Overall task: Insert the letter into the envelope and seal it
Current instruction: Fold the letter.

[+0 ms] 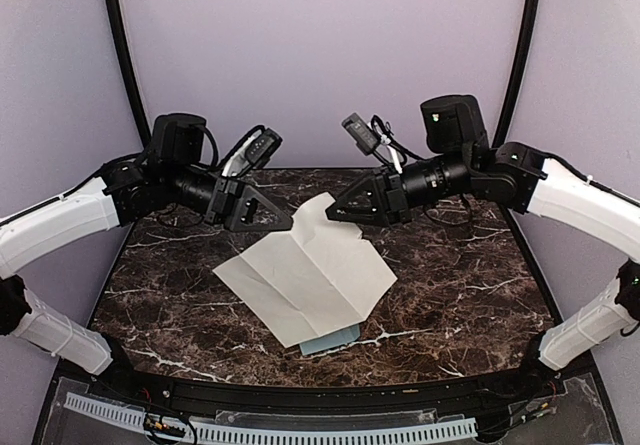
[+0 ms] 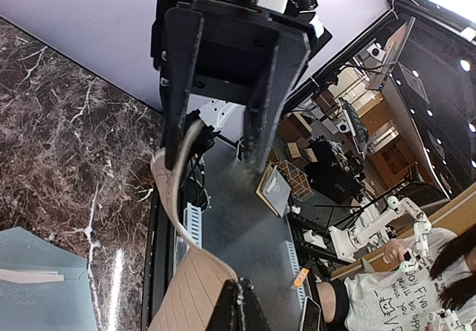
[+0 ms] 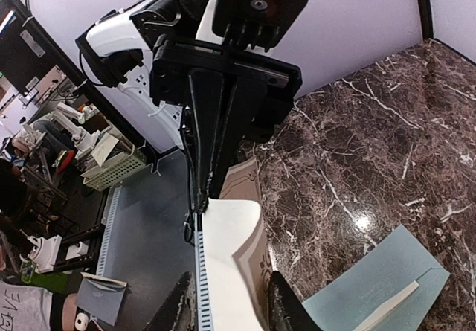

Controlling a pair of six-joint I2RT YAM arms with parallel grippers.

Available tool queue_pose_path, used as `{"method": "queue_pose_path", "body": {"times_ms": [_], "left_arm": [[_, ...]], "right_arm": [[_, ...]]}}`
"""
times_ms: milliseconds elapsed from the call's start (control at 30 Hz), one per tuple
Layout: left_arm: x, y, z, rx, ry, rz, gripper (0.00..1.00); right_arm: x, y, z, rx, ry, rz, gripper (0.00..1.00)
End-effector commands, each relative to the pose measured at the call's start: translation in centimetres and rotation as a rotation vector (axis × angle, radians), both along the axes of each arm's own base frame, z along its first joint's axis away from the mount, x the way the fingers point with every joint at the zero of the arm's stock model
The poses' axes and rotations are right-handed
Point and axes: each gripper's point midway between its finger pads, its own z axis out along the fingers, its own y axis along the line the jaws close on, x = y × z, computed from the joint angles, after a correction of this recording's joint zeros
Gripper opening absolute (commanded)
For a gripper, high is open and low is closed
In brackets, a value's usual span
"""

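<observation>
While the letter hung above the bench in the top view, the left fingers held its upper left edge and the right fingers met its raised far corner. The sheet sloped down toward the near side, and only a small part of the envelope showed under its near corner, flat on the bench. From the left wrist, the left fingers were closed tight on the ruled letter, which ran as a curved strip to the right fingers opposite. Those stood apart, with the paper's edge against one of them and a clear gap to the other. The envelope lay below on the marble, a pale strip on it. From the right wrist, the right fingers stood partly open on either side of the letter's curled, scroll-bordered edge and were not pinching it flat. Opposite, the left fingers were shut on the same sheet. The envelope lay on the bench to the right.
</observation>
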Motion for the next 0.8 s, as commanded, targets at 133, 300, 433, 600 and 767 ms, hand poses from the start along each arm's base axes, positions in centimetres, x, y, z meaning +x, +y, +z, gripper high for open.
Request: {"method": "queue_pose_path", "body": {"times_ms": [133,300,433,600,767], "left_arm": [[-1.0,-0.1,2.1,-0.064,-0.047,-0.051,0.0],[-0.9,-0.1,1.7,-0.055,-0.038,-0.045,0.15],[-1.0,0.0,1.0,-0.047,-0.024,-0.045,0.38],[-1.2,0.2,0.4,-0.039,-0.015,-0.041,0.4],[-1.1,0.2,0.0,-0.032,-0.005,-0.035,0.34]], "right_arm": [[-0.5,0.3,1.0,0.069,0.033,0.055,0.01],[0.6,-0.3,1.5,0.08,0.004,-0.018,0.0],[1.2,-1.2,2.2,0.103,-0.008,-0.055,0.0],[1.5,-1.9,2.8,0.112,-0.023,-0.084,0.0],[2.0,-2.2,2.3,0.101,-0.014,-0.103,0.0]]}}
